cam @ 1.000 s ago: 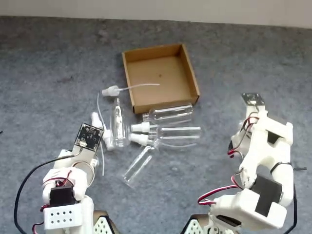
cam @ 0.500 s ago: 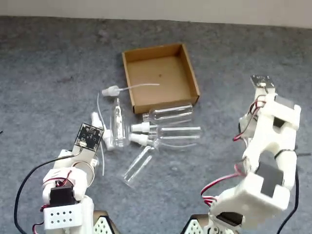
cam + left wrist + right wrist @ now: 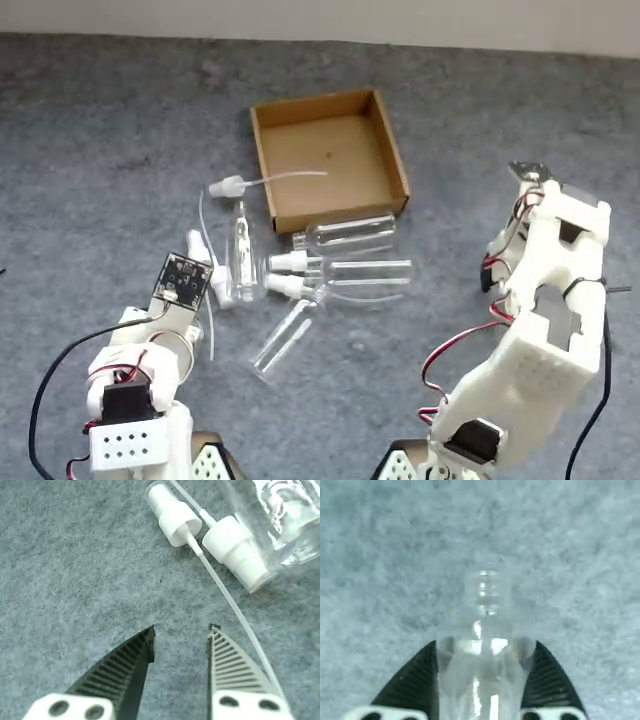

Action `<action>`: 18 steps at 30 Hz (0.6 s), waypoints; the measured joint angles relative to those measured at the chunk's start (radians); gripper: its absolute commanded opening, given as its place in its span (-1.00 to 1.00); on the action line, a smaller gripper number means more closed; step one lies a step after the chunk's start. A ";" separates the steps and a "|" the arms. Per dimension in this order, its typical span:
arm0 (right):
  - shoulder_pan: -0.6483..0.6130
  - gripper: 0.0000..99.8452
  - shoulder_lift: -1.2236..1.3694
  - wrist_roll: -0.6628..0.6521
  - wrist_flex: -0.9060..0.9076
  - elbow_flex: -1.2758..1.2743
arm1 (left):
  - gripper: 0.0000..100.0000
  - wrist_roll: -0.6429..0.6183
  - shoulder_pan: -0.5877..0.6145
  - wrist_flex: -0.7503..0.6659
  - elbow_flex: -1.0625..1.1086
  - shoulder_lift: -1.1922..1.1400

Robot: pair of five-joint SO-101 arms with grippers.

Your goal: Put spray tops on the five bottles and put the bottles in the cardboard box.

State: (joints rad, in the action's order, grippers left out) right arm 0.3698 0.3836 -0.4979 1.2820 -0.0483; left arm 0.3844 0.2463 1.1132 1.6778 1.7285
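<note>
Right arm [image 3: 545,270] has reared up and swung its upper link over, wrist shifting slightly; the left arm has not stirred. Right gripper [image 3: 485,646] is clamped on a clear bottle [image 3: 485,605], its threaded neck bare and pointing at the carpet, possibly clear of it, well apart from the cardboard box [image 3: 330,130]; it needs a top next. Left gripper [image 3: 181,628] hangs parted near a loose spray top [image 3: 175,515].

Items counted were: one cardboard box [image 3: 330,150]; four bottles [image 3: 345,232] at its 6 o'clock; a fifth bottle [image 3: 486,645], gripped; five spray tops [image 3: 228,186]; two arms [image 3: 540,300].
</note>
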 measured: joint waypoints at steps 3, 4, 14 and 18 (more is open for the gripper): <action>-0.005 -0.99 0.000 0.000 0.023 0.000 | -0.74 0.000 0.000 0.000 0.000 0.000; -0.012 -0.99 -0.006 0.000 0.028 0.000 | -0.74 0.000 0.006 0.000 0.000 0.000; -0.157 -0.99 -0.393 0.003 -0.006 -0.221 | -0.73 0.000 0.046 0.120 -0.374 -0.130; -0.222 -0.99 -0.574 0.003 -0.081 -0.428 | -0.73 0.000 0.009 0.157 -0.623 -0.382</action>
State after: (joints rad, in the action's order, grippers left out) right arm 0.1473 -0.1903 -0.4948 1.2006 -0.4764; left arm 0.3844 0.2555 1.2697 1.0549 1.3464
